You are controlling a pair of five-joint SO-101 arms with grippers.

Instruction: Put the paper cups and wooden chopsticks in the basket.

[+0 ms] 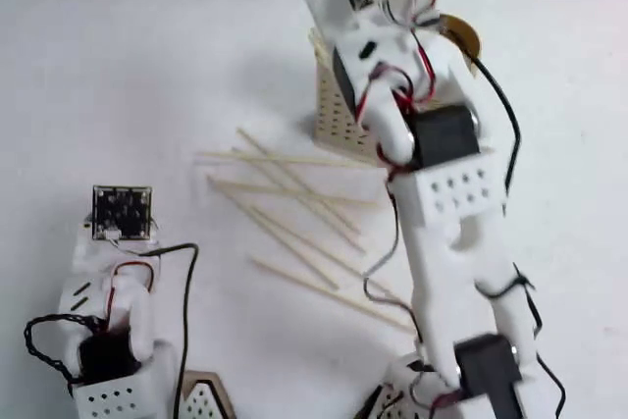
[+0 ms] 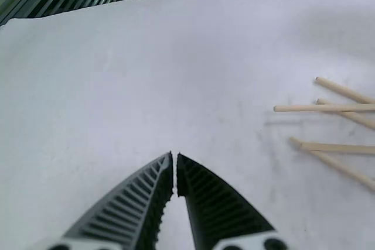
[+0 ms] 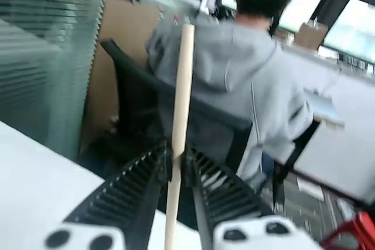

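Observation:
Several wooden chopsticks (image 1: 294,198) lie scattered across the middle of the white table, and the ends of some show in the left wrist view (image 2: 328,108). A perforated wooden basket (image 1: 337,115) stands at the far side, partly hidden under the right arm (image 1: 432,174). My right gripper (image 3: 176,156) is raised and shut on one chopstick (image 3: 183,86), which sticks out past the fingertips. At the near left, my left gripper (image 2: 174,171) is shut and holds nothing, low over bare table to the left of the chopsticks.
A brown round object (image 1: 461,36) shows partly behind the right arm at the far side. A perforated wooden piece (image 1: 201,399) sits at the near edge beside the left arm (image 1: 113,321). The table's far left part is bare white surface (image 1: 118,95).

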